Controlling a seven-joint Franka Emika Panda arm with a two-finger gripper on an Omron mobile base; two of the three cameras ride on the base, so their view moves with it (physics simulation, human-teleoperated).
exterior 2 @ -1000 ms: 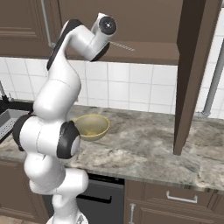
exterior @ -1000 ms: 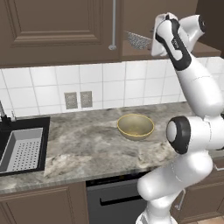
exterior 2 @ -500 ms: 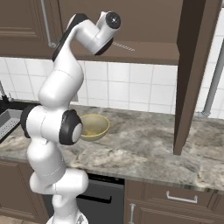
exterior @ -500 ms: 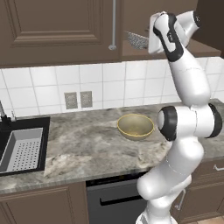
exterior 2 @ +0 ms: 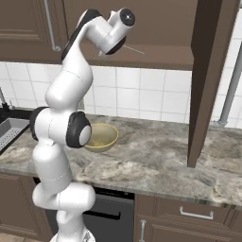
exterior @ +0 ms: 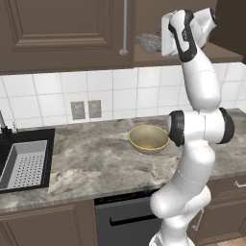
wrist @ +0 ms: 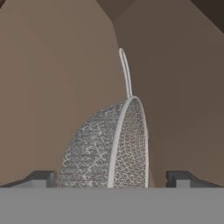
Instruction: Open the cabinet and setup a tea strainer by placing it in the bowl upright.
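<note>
Dark brown wooden wall cabinet (exterior 2: 156,28) open; its swung-out raised-panel door (exterior 2: 208,80) blocks the approach at 3 o'clock. Inside, bare brown walls flank the silver-grey mesh tea strainer (wrist: 109,148) at 9 and 3 o'clock. Marbled counter (exterior: 91,158) free around the mustard-yellow round bowl (exterior: 148,139).

This is looking like a home kitchen. Dark brown wall cabinets (exterior: 67,33) with long silver handles are hanging above a wall of white tiles (exterior: 101,91), and one door (exterior 2: 210,80) is standing open. A grey stone counter (exterior: 96,158) is running along under them, with a black sink (exterior: 24,163) at one end (a grey tray with holes is sitting in it). A yellow bowl (exterior: 148,139) is resting on the counter, and lighter brown cabinets (exterior 2: 189,217) are sitting below.
</note>
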